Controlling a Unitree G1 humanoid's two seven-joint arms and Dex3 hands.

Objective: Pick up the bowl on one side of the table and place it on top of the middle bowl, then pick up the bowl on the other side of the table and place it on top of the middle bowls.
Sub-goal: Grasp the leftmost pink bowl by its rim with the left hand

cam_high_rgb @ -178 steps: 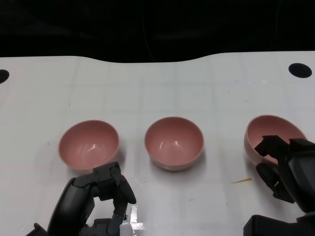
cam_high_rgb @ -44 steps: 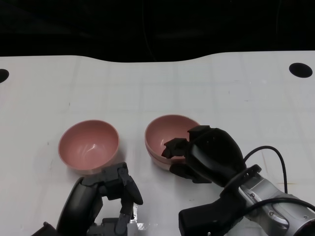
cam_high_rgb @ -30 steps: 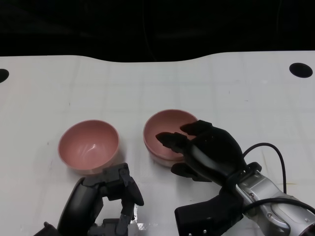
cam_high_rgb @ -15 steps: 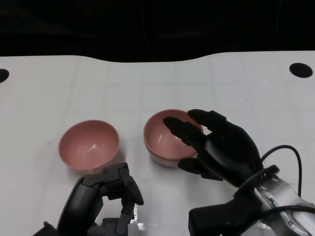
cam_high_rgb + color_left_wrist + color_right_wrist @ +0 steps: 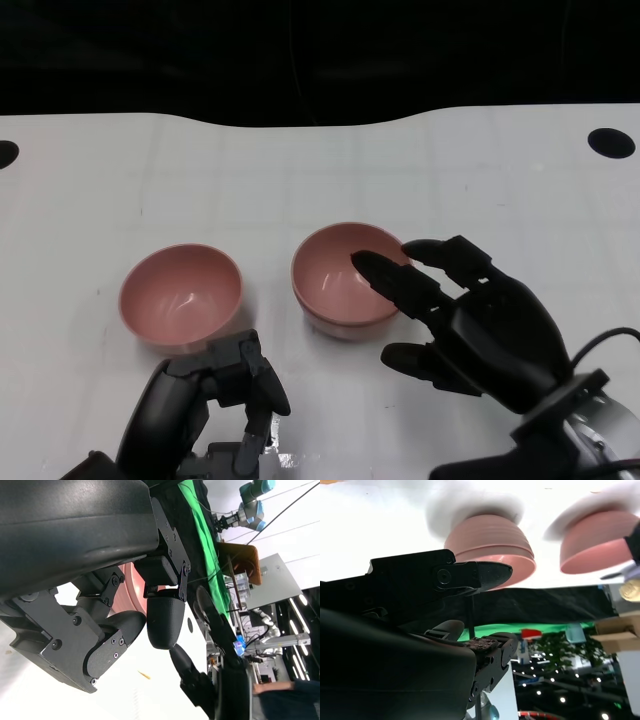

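While the right hand (image 5: 470, 320) hovers just beside the stacked bowls (image 5: 346, 278) with its fingers (image 5: 400, 283) spread and nothing in them, one fingertip reaches over the stack's near right rim. From the head view, whether that fingertip touches the rim cannot be told. The stack stands upright at the middle of the white table (image 5: 320, 180); the right wrist view shows it from the side as a pink stack (image 5: 492, 542) with a doubled rim line, so one bowl sits nested in another.

To the stack's left, apart from it, stands the single pink bowl (image 5: 181, 295), upright and open side up. The same bowl appears in the right wrist view (image 5: 597, 545) next to the stack.

Near the table's front edge, just below that single bowl, the left hand (image 5: 215, 405) hangs with its fingers curled inward and nothing between them. The left wrist view confirms this: the curled fingers (image 5: 165, 622) close on no object, and a sliver of pink bowl (image 5: 134, 587) shows behind them.
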